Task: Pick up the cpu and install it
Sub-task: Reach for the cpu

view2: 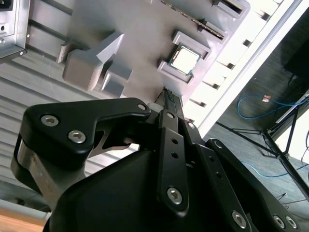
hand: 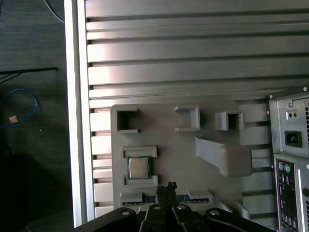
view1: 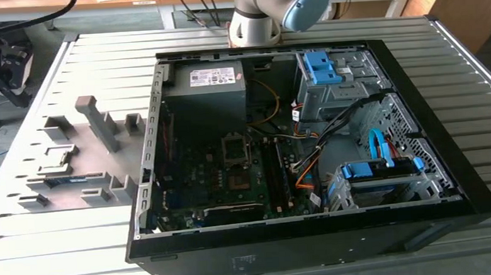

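1. First wrist view shows the cpu [hand: 138, 167] lying flat in its square holder on the grey fixture plate [hand: 183, 154]. The plate rests on the slatted desk [hand: 169, 48] beside the computer case [hand: 289, 145].
2. I judge the task barely begun: the chip is not yet picked up. In the exterior view the motherboard socket [view1: 235, 148] inside the case looks unfilled, though that is hard to make out.
3. In both wrist views the tool [hand: 170, 185] hovers above the plate, near the cpu but apart from it. Its fingers are drawn together and grip nothing.
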`<state>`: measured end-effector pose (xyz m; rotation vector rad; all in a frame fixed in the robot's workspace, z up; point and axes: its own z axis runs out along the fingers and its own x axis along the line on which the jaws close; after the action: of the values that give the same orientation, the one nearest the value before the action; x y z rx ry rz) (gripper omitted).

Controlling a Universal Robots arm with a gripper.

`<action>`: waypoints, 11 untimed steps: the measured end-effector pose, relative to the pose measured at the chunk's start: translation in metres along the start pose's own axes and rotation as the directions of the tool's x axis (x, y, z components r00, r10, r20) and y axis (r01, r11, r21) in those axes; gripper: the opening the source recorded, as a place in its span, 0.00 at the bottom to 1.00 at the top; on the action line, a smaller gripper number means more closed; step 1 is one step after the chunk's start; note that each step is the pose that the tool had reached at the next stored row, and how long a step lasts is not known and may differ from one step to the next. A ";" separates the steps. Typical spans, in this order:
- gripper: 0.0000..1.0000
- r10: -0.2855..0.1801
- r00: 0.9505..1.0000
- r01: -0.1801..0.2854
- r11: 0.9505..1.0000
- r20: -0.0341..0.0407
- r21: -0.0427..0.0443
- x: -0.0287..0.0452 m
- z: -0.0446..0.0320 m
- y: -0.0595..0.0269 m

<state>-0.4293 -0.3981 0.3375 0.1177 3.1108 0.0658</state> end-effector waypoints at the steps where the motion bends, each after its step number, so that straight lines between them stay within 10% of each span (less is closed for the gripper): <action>1: 0.10 0.000 1.000 0.000 1.000 0.000 0.000 0.0001 0.0015 0.0000; 11: 0.10 0.000 1.000 0.000 1.000 0.000 0.000 0.0005 0.0135 -0.0006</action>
<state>-0.4295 -0.3980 0.3239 0.1179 3.1108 0.0658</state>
